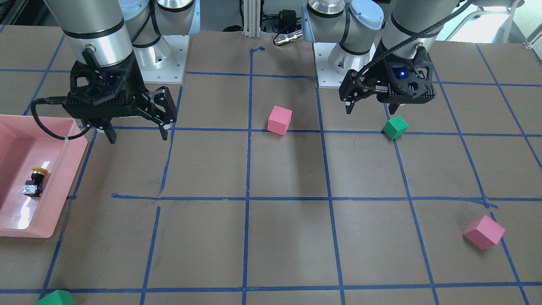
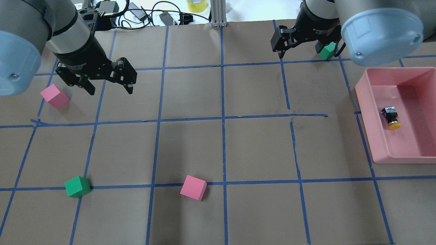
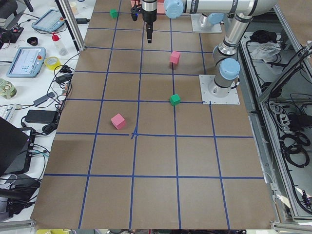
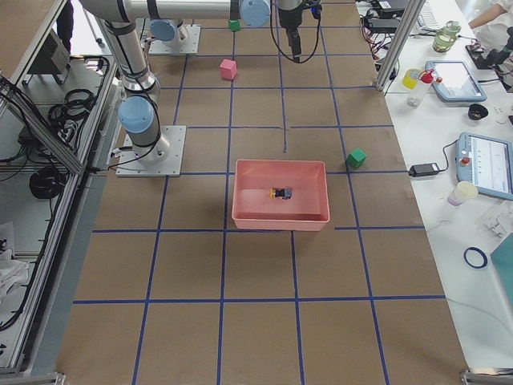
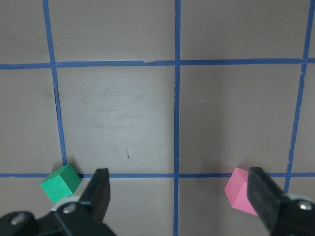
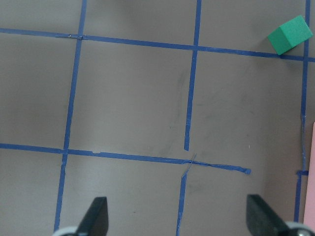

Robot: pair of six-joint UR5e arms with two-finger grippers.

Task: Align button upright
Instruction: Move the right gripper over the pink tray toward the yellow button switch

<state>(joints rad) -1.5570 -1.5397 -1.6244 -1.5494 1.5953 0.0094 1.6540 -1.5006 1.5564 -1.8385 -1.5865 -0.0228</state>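
The button lies on its side in a pink tray on my right side, yellow cap toward the robot. It also shows in the overhead view and the exterior right view. My right gripper hangs open and empty above the table, beside the tray and apart from the button; the overhead view shows it too. My left gripper is open and empty over the table's other half, between a green cube and a pink cube.
A pink cube sits mid-table near the robot, another pink cube at the far left side, a second green cube at the far right edge. Blue tape grids the brown table.
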